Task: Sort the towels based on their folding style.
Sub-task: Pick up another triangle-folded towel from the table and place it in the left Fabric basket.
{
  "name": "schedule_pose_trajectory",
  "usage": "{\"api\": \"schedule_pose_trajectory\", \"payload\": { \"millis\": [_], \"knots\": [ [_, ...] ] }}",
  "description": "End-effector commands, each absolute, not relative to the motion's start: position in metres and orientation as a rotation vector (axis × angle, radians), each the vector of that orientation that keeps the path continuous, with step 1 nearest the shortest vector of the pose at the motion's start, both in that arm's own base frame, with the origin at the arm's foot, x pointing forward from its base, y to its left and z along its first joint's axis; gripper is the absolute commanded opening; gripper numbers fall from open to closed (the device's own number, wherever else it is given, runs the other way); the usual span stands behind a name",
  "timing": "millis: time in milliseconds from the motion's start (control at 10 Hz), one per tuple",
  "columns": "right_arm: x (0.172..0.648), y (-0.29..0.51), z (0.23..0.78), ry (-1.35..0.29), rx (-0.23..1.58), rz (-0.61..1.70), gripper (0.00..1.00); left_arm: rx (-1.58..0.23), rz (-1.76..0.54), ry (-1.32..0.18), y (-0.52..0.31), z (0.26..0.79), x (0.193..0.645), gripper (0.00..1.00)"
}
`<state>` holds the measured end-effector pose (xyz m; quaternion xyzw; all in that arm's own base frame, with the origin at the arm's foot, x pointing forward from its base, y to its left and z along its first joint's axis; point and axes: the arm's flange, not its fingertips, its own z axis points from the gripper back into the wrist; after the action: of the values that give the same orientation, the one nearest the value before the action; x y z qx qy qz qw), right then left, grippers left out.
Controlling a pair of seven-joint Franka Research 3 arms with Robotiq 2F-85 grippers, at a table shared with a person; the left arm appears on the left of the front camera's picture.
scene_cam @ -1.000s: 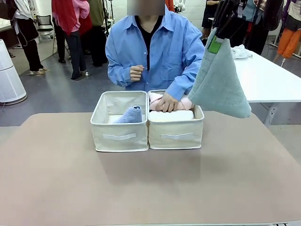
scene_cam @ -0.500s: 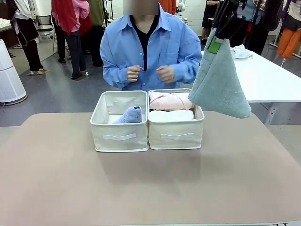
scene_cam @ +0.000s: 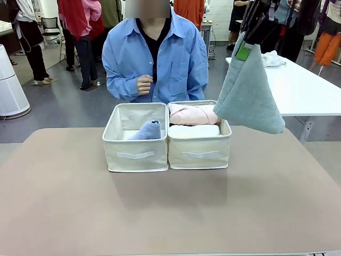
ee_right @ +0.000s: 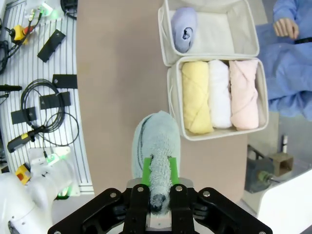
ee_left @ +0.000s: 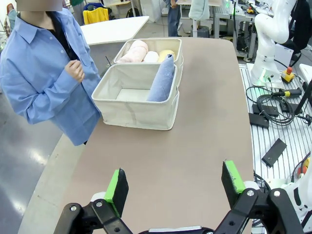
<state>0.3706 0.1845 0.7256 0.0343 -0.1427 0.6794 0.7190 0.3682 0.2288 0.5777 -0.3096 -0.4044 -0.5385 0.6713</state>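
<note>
My right gripper (scene_cam: 246,48) hangs high at the right, shut on the tip of the grey-green cone towel (scene_cam: 248,93), which dangles over bare table to the right of the right box; from the right wrist the cone (ee_right: 156,146) points down between the green pads (ee_right: 146,171). The lavender-blue cone (scene_cam: 146,130) leans in the left box (scene_cam: 135,154). Rolled pink (ee_right: 243,92), white (ee_right: 219,92) and pale yellow (ee_right: 196,97) towels lie side by side in the right box (scene_cam: 199,153). The dark grey roll is out of view. My left gripper (ee_left: 174,187) is open over bare table, well short of the boxes.
A person in a blue shirt (scene_cam: 154,58) stands behind the boxes, one hand (scene_cam: 144,84) held at the chest. A white table (scene_cam: 303,85) stands at the back right. Cables and gear (ee_right: 34,97) lie on a white slotted metal surface beside the brown tabletop (scene_cam: 170,208).
The person drew the hand out of the right box, where it rested on the pink roll, and stepped back to the left. Both arms and the hanging cone have stayed still.
</note>
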Motion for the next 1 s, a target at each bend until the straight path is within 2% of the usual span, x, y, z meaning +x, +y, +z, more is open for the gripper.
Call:
{"api": "schedule_pose_trajectory", "payload": {
  "millis": [0, 100, 200, 300, 600, 800, 900],
  "knots": [
    [0.371, 0.184, 0.726, -0.316, 0.076, 1.502, 0.14, -0.706, -1.207, -0.939, 0.228, 0.578, 0.366, 1.0],
    [0.38, 0.207, 0.739, -0.503, 0.089, 1.572, 0.14, -0.706, -1.207, -0.939, 0.228, 0.578, 0.366, 1.0],
    [0.399, 0.234, 0.746, -0.767, 0.148, 1.525, 0.14, -0.706, -1.207, -0.939, 0.228, 0.578, 0.366, 1.0],
    [0.426, 0.266, 0.739, -0.804, 0.126, 1.499, 0.14, -0.706, -1.207, -0.939, 0.228, 0.578, 0.366, 1.0],
    [0.487, 0.345, 0.69, -0.669, 0.064, 1.577, 0.14, -0.706, -1.207, -0.939, 0.228, 0.578, 0.366, 1.0],
    [0.509, 0.371, 0.662, -0.595, -0.01, 1.642, 0.14, -0.706, -1.207, -0.939, 0.228, 0.578, 0.366, 1.0],
    [0.51, 0.376, 0.661, -0.598, 0.026, 1.656, 0.14, -0.706, -1.207, -0.939, 0.228, 0.578, 0.366, 1.0]
  ]
}}
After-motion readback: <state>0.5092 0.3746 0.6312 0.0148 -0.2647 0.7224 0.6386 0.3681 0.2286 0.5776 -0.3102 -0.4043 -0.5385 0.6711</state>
